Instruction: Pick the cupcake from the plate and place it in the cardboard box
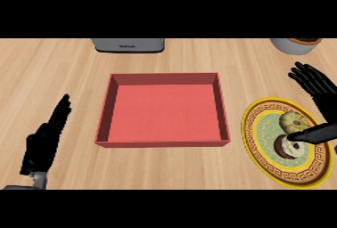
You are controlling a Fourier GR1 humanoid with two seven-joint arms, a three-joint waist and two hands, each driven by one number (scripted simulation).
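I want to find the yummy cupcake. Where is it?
The cupcake sits on the yellow plate at the right, beside the red box.

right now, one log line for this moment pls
phase: reaching | right hand: open over plate, thumb at cupcake | left hand: open, resting lower left | box: holds nothing | cupcake: on plate

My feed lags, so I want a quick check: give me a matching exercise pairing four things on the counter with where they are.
Things:
1. box
2. cupcake
3. left hand
4. toaster

Places:
A. far edge, behind the box
B. on the plate, at the right hand
C. counter's middle
D. lower left, open, resting

Pairs: 1-C, 2-B, 3-D, 4-A
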